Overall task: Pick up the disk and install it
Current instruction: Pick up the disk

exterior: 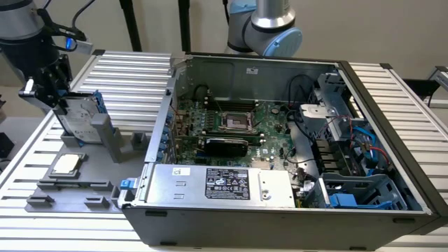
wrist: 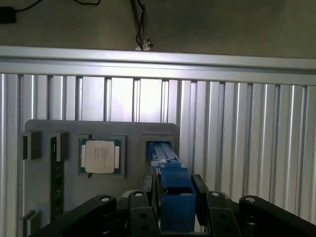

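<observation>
The disk (exterior: 78, 118) stands on edge in a slot of the grey fixture plate (exterior: 70, 186) at the exterior view's left, its blue carrier rail facing up. My gripper (exterior: 60, 102) hangs over it from above. In the wrist view the blue rail of the disk (wrist: 173, 195) runs between the black fingers (wrist: 148, 186), which sit against both of its sides. The gripper (wrist: 174, 191) is shut on the disk, which still stands in its slot.
A small square silver chip (exterior: 65, 164) (wrist: 99, 156) and a green memory stick (wrist: 56, 182) lie on the same plate. To the right, the open computer case (exterior: 392, 105) shows its motherboard, a silver power supply (exterior: 224, 184) and a blue drive bay (exterior: 357, 197).
</observation>
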Controlling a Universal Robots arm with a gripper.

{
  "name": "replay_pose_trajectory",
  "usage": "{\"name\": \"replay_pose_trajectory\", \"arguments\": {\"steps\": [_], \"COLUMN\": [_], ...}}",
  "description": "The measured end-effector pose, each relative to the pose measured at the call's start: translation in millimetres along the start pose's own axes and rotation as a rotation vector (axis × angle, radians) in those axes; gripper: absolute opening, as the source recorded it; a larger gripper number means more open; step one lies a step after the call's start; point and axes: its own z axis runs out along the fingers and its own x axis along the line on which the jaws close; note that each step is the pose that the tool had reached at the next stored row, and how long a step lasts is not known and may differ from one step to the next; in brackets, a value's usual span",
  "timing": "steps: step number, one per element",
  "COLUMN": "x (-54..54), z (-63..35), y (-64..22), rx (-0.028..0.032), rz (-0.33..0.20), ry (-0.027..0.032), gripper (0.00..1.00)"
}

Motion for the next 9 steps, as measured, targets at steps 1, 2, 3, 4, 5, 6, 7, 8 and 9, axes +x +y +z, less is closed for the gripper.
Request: {"name": "replay_pose_trajectory", "arguments": {"steps": [1, 2, 3, 4, 5, 6, 7, 8, 9], "x": [0.0, 0.0, 0.0, 0.0, 0.0, 0.1, 0.1, 0.2, 0.5], "z": [0.0, 0.0, 0.0, 0.0, 0.1, 0.2, 0.3, 0.3, 0.4], "y": [0.0, 0.0, 0.0, 0.0, 0.0, 0.0, 0.0, 0.0, -0.1], "rx": [0.0, -0.0001, -0.0001, -0.0002, -0.0002, 0.0, 0.0, 0.0001, 0.0], "rz": [0.0, 0.0, -0.001, -0.001, -0.001, -0.001, -0.001, -0.001, -0.001], "ry": [0.0, 0.0, 0.0001, 0.0002, 0.0001, 0.0, 0.0, 0.0001, 0.0001], "gripper": [0.44, 0.44, 0.42, 0.42, 0.42, 0.35, 0.35, 0.35, 0.35]}}
